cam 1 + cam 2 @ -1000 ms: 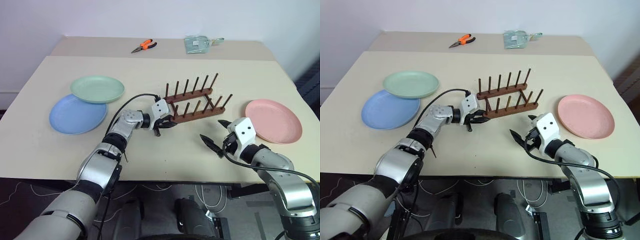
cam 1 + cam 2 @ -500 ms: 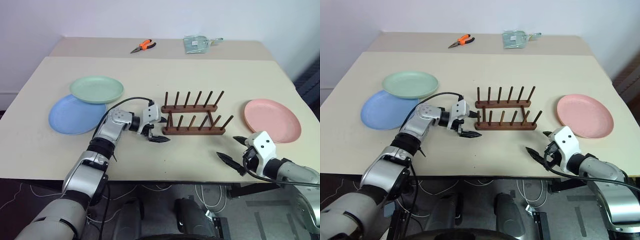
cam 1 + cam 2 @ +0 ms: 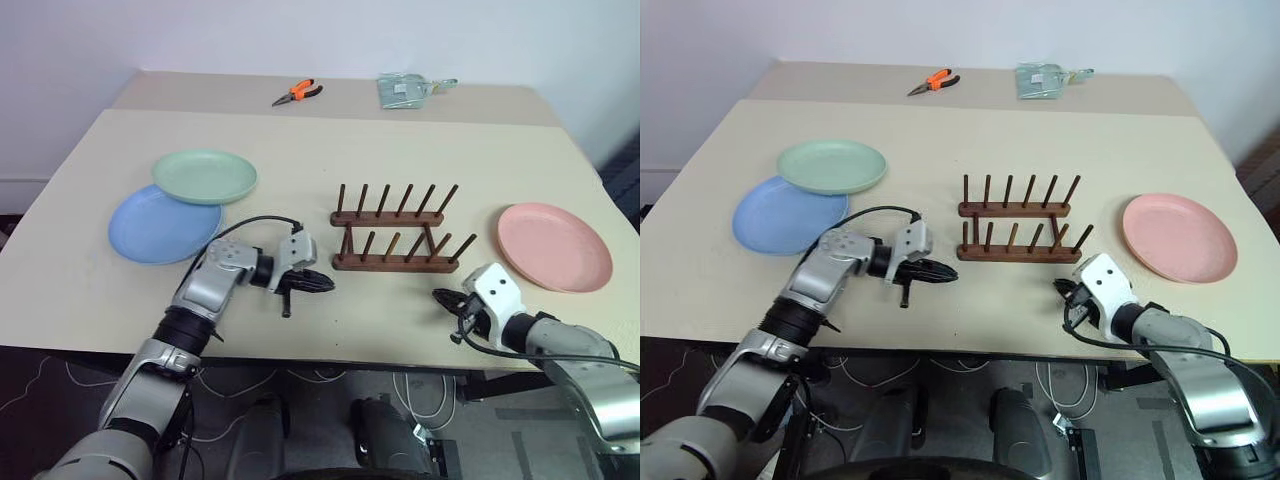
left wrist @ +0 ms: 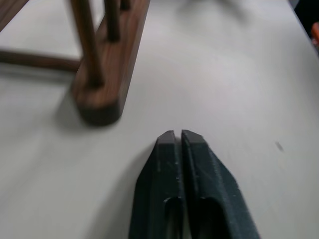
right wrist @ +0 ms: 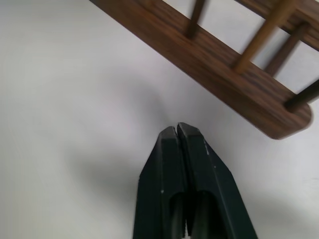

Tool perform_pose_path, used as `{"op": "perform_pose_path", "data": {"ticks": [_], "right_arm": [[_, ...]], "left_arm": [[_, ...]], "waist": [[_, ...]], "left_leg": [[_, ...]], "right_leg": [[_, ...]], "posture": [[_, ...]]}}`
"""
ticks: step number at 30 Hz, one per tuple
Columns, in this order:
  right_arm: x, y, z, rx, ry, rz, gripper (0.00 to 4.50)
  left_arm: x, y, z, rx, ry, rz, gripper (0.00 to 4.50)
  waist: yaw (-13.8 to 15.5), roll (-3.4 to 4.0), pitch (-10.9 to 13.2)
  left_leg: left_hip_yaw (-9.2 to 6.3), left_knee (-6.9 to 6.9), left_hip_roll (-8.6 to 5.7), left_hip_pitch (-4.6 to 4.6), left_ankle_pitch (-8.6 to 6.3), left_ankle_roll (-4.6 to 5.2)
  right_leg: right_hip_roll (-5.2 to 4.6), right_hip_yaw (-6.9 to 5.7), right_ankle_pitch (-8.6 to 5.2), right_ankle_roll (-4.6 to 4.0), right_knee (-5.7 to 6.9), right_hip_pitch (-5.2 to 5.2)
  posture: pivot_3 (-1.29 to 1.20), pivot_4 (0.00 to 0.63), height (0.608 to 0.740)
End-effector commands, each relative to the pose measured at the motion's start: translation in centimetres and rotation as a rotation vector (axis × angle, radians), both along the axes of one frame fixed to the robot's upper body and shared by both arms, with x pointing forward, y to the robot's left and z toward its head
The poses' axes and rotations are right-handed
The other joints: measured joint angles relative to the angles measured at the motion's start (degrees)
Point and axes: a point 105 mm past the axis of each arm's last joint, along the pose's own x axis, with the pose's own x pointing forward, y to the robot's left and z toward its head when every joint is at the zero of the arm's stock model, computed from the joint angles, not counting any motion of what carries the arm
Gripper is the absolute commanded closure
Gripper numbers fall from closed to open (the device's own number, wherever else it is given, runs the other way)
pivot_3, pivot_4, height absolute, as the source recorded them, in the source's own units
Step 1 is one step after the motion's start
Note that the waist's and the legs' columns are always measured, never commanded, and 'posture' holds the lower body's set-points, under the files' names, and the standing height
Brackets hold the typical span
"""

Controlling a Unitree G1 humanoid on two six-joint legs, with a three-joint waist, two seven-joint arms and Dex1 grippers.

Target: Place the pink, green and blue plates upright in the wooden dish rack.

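left wrist view shows the left gripper [image 4: 178,134] with its two fingers pressed together and nothing between them, low over the table [image 4: 239,79], the near end of the wooden dish rack [image 4: 102,99] just ahead of the tips. right wrist view shows the right gripper [image 5: 177,128] pinched closed and empty too, the rack's other end just beyond it. a second ago the rack sat skewed with the left gripper at its end and the right one spread wide; now it lies square and both grippers have backed off and closed, so the rack looks readied and every plate is yet to be loaded. outward from the left gripper, well apart, the green plate [image 3: 204,176] overlaps the far edge of the blue plate [image 3: 160,224]. the pink plate [image 3: 555,246] lies flat, near the right gripper. count: three plates, one rack, two rows of pegs. far off lie one pair of orange pliers [image 3: 296,93] and one clear packet [image 3: 408,89].
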Motion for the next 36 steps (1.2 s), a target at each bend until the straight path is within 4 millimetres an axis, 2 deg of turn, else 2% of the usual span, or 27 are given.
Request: {"op": "perform_pose_path", "data": {"ticks": [1,5,12,17,20,23,25,27,31,36], "right_arm": [[1.4,-0.3,-0.2,-0.046,-0.034,-0.04,4.5],[4.0,-0.6,-0.5,-0.084,-0.074,-0.098,4.5],[8.6,-0.8,0.6,-0.104,-0.168,-0.169,4.5],[10.2,-0.7,1.0,-0.115,-0.194,-0.165,4.5],[9.8,-0.7,1.6,-0.088,-0.184,-0.128,4.5],[8.3,-2.0,3.0,-0.13,-0.218,-0.112,3.71],[6.6,-3.1,4.4,-0.193,-0.269,-0.104,2.69],[5.0,-4.8,5.0,-0.273,-0.267,-0.14,1.76],[2.6,-8.2,3.9,-0.399,-0.201,-0.231,1.76],[2.8,-10.8,2.4,-0.467,-0.171,-0.334,1.76]], "left_arm": [[0.7,-1.1,-0.6,0.05,-0.07,0.028,4.45],[2.7,-1.9,-1.0,0.064,-0.128,0.138,4.45],[6.5,-1.4,-0.5,0.062,-0.196,0.329,4.45],[8.0,-1.4,0.0,0.038,-0.206,0.405,4.45],[8.1,-1.5,0.0,0.028,-0.209,0.4,4.45],[7.4,-1.8,0.5,-0.009,-0.217,0.355,4.5],[6.0,-2.4,1.8,-0.091,-0.235,0.263,4.5],[4.4,-2.8,3.4,-0.177,-0.262,0.178,4.5],[2.5,-3.1,6.6,-0.323,-0.261,0.121,4.5],[0.9,-3.3,8.7,-0.389,-0.24,0.058,4.5]], "waist": [[-0.1,-0.01,-0.02],[-0.08,-0.04,-0.11],[-0.42,-0.08,-0.14],[-1.12,-0.08,-0.14],[-1.2,-0.07,-0.15],[-1.13,-0.07,-0.14],[-1.04,-0.06,-0.14],[-1.02,-0.04,-0.13],[-0.99,-0.07,-0.11],[-1.46,0.02,-0.16]], "left_leg": [[-0.01,-0.02,0.0,0.0,0.0,0.0],[-0.01,0.14,0.0,0.1,0.0,0.0],[-0.06,0.21,0.0,0.1,-0.01,0.02],[-0.08,0.18,-0.01,0.1,-0.01,0.02],[-0.08,0.13,-0.01,0.11,-0.01,0.02],[-0.07,0.13,-0.01,0.09,-0.01,0.02],[-0.07,0.07,-0.03,0.04,-0.01,0.02],[-0.05,-0.08,-0.06,0.03,-0.01,0.01],[-0.07,-0.12,-0.04,0.0,0.0,0.01],[0.02,-0.06,-0.04,0.17,0.0,0.01]], "right_leg": [[0.01,0.0,0.0,0.0,0.0,0.0],[0.01,0.01,0.01,0.0,0.01,0.15],[0.05,0.0,0.02,0.03,0.06,0.2],[0.05,0.0,0.04,0.09,0.08,0.19],[0.06,0.0,0.12,0.23,0.09,0.17],[0.06,0.0,0.12,0.23,0.09,0.16],[0.03,0.0,0.1,0.27,0.06,0.11],[-0.01,0.01,0.1,0.3,0.05,0.05],[0.0,0.0,0.1,0.3,0.11,-0.05],[0.01,0.12,-0.02,0.06,0.08,0.07]], "posture": [[0.0,0.15,0.726],[0.0,0.15,0.726],[0.0,0.15,0.726],[0.0,0.15,0.726],[0.0,0.15,0.726],[0.0,0.15,0.726],[0.0,0.15,0.726],[0.0,0.15,0.726],[0.0,0.15,0.726],[0.0,0.15,0.726]]}}
